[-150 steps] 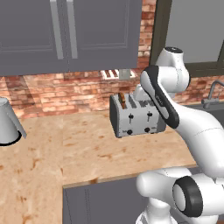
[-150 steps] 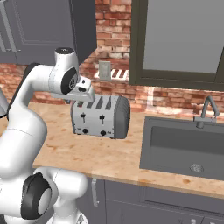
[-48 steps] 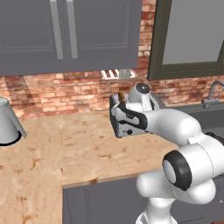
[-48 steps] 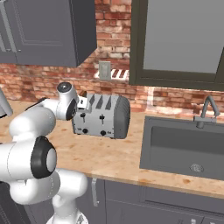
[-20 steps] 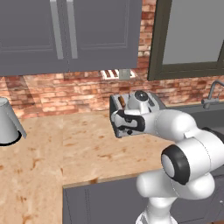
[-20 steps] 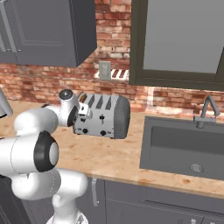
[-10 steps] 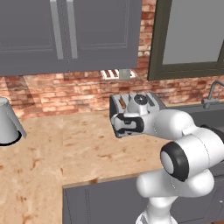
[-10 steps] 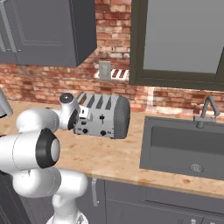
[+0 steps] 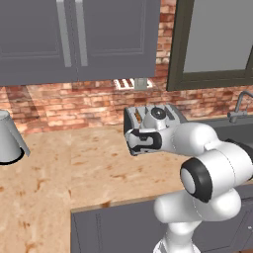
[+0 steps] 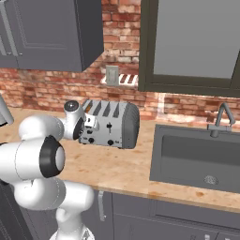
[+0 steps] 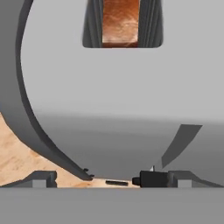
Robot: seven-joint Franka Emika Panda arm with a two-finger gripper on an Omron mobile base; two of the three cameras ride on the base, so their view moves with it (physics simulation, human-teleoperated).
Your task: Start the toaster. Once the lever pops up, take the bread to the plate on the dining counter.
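Red brick wall and dark grey upper cabinets stand behind a long tan, mottled stone-look counter (image 9: 74,168) that carries everything. At 3 o'clock in the right base view a dark sunken sink (image 10: 197,157) with a curved tap is set in this counter. At 9 o'clock in the left base view a pale grey rounded vessel (image 9: 9,138) stands well apart from the other things.

Near the wall sits the boxy silver-grey four-slot toaster (image 10: 115,124), with dark small knobs on its front. From the left base view the white arm hides most of it, and the dark two-finger gripper (image 9: 132,140) is pressed close to its front end. The jaws stand wide open and hold nothing. In the hand view the grey toaster body is very close, and at 12 o'clock the tan-brown bread slice (image 11: 121,22) sits down inside one slot.
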